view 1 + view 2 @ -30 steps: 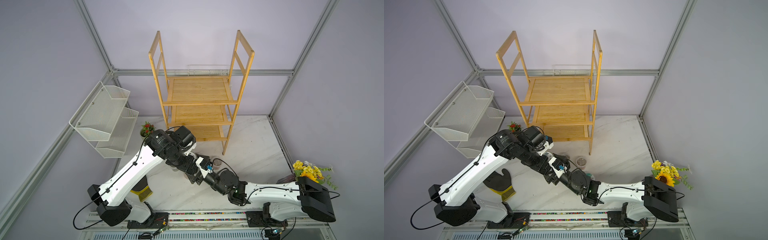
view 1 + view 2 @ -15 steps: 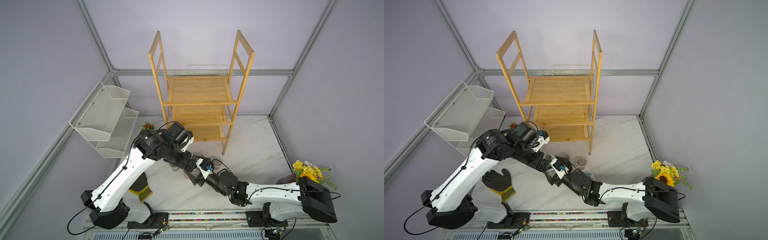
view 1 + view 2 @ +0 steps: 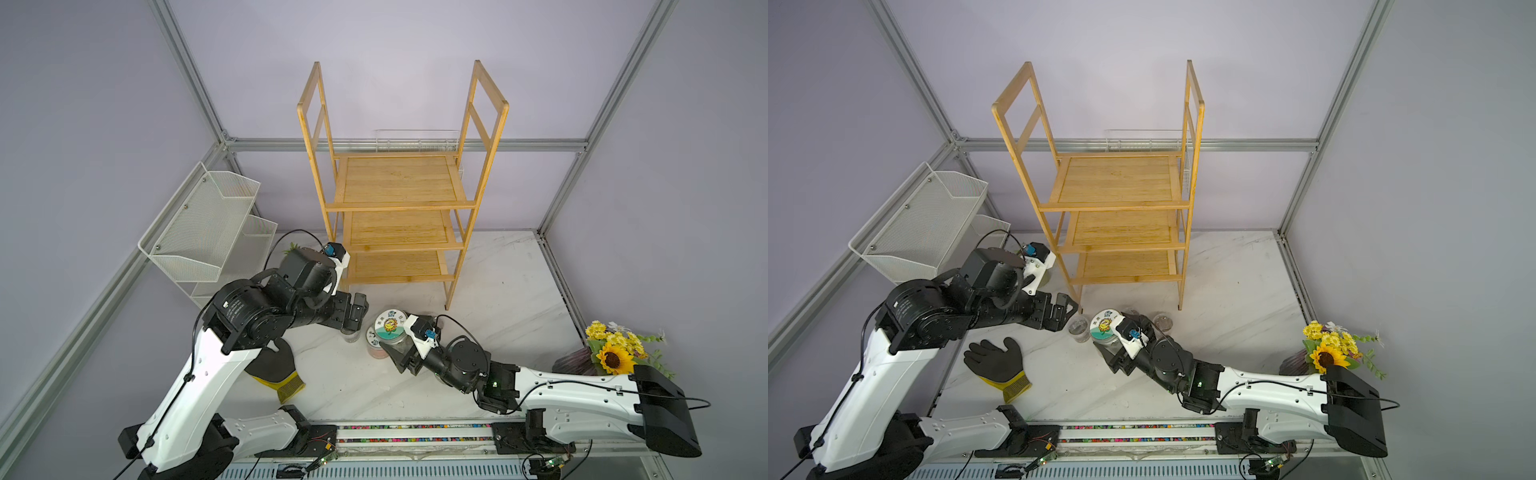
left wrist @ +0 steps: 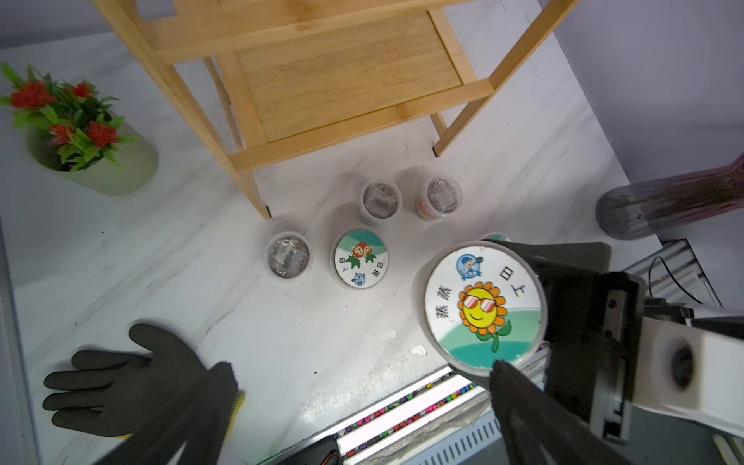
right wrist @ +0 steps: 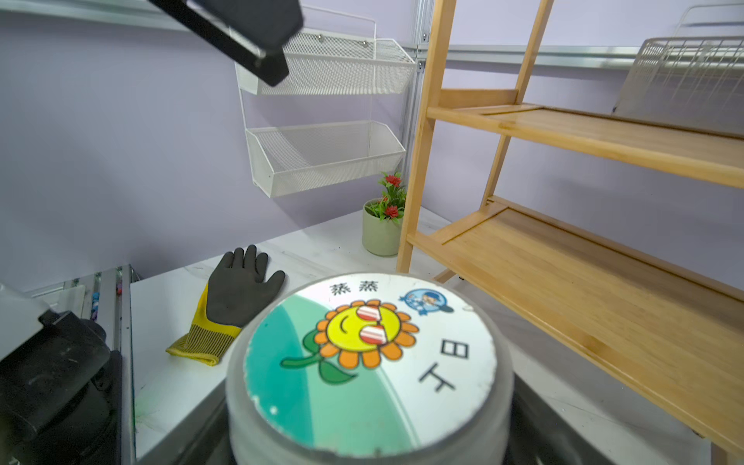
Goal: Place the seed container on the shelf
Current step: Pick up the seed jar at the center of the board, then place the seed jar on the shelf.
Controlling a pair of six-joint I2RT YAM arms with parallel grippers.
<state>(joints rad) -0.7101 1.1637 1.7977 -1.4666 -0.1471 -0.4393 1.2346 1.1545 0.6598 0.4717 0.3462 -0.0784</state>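
Two robot arms meet in front of the shelf (image 3: 399,230), a three-tier bamboo rack. The right gripper (image 3: 392,344) has its jaws partly spread and clamped around the seed container (image 3: 390,326), a round jar with a sunflower lid. The jar appears lifted just off the table (image 3: 498,291), near the rack's lowest tier. The left gripper (image 3: 354,311) gapes wide and empty beside it. Risks: the smooth round jar could slip or tilt in the clamp, or it could clip a tier's front rail or knock the other jars (image 4: 359,257) below.
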